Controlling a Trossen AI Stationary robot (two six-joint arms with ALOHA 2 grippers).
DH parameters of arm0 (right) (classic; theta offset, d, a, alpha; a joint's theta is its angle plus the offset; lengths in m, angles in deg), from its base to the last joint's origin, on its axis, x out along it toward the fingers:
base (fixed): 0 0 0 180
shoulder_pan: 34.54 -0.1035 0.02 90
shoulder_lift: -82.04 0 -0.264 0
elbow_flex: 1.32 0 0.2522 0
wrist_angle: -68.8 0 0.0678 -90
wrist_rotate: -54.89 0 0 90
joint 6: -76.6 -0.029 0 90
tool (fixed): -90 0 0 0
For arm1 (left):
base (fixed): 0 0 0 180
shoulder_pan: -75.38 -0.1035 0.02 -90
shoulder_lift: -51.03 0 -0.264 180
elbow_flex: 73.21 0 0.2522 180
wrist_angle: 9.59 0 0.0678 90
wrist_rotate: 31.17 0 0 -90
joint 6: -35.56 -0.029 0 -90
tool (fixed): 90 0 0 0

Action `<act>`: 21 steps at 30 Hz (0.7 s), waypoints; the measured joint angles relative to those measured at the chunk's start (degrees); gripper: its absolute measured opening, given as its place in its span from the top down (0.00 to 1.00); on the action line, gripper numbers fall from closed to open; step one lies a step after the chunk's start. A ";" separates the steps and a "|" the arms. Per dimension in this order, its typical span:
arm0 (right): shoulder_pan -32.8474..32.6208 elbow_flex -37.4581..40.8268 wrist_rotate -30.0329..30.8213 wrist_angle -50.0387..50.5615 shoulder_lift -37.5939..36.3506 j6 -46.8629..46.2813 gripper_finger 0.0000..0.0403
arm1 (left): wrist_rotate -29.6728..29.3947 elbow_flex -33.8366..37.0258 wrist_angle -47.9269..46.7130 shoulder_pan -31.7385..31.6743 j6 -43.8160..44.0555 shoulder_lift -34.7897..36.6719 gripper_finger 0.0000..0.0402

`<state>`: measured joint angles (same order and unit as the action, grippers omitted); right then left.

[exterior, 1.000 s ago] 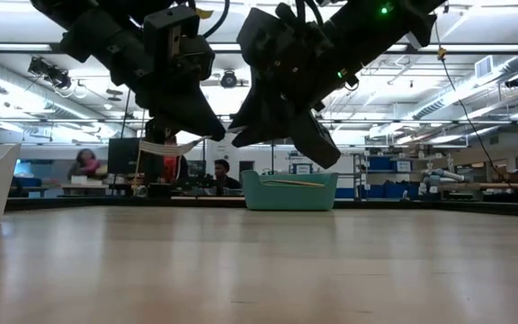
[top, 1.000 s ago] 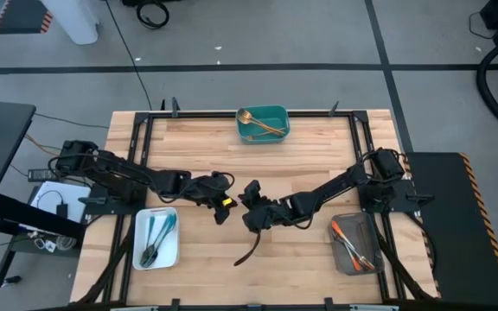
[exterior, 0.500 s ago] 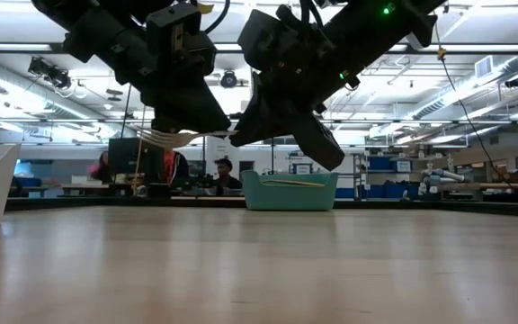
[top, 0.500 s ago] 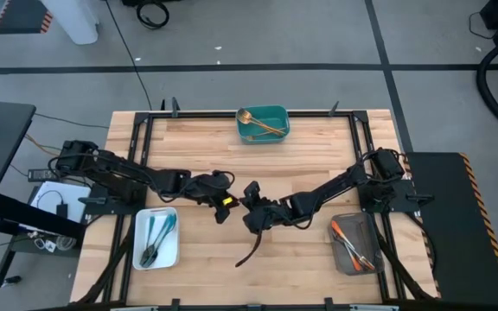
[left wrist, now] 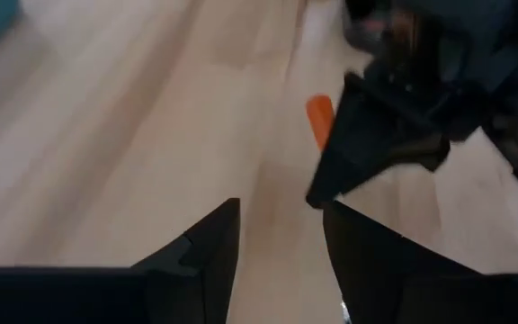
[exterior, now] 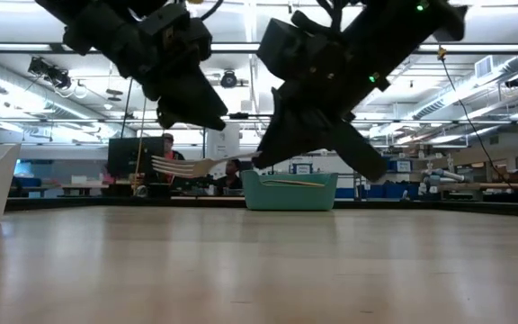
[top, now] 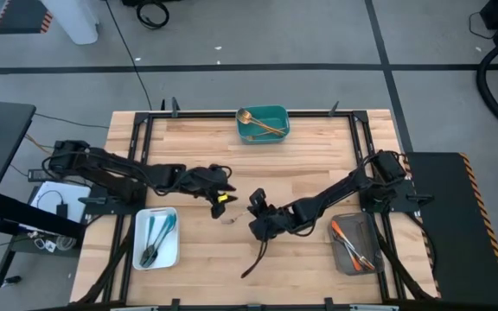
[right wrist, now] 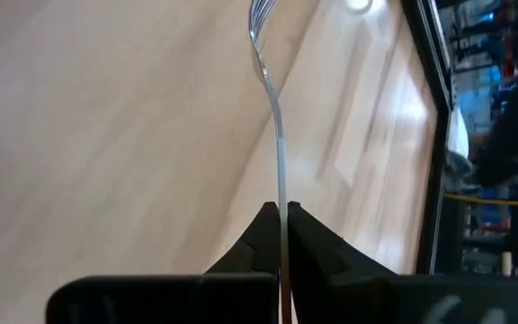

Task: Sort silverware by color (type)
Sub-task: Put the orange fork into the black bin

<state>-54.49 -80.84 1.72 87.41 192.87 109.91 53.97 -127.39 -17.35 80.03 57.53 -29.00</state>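
A fork [right wrist: 268,81] with a slim silver shaft and tines hangs above the middle of the table, tines toward the table's left [exterior: 180,166]. My right gripper [top: 251,219] is shut on it. An orange bit [left wrist: 320,120] shows beside that gripper in the left wrist view. My left gripper [top: 224,192] stands open just left of and beyond the fork's head [top: 230,218], touching nothing. The rest of the silverware lies in three trays. My right gripper pinches the fork's silver shaft [right wrist: 281,193] between its two fingertips. The fingers lie along the fork and point toward the table's left, slanting down. The fork sticks straight out past them, tines slightly lower [exterior: 169,166], lifted clear of the table.
A teal tray [top: 277,113] with gold pieces stands at the far edge. A white tray [top: 139,235] with blue-handled pieces is at the near left, and a grey tray [top: 344,257] with orange-handled pieces at the near right. Bare wood lies between them.
My left gripper has let go of the fork and stayed about where it was. The fork stays with my right gripper, which has gone a little toward the near right edge and carries it lower than before.
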 joint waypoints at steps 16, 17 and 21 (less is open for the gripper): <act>-3.13 -0.04 2.52 10.30 -3.11 -22.71 0.97 | -13.41 -0.06 10.17 -1.41 -25.04 6.14 0.57; -3.21 -0.04 2.30 11.65 -3.99 -25.24 0.97 | -13.45 -0.03 10.94 -1.59 -27.08 6.46 0.57; -3.52 -0.06 0.16 17.21 -8.39 -35.94 0.97 | -13.56 -0.05 15.84 -3.53 -33.34 6.91 0.57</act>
<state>-58.01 -80.90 1.88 104.62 184.48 73.97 40.41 -127.44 -1.52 76.50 24.19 -22.09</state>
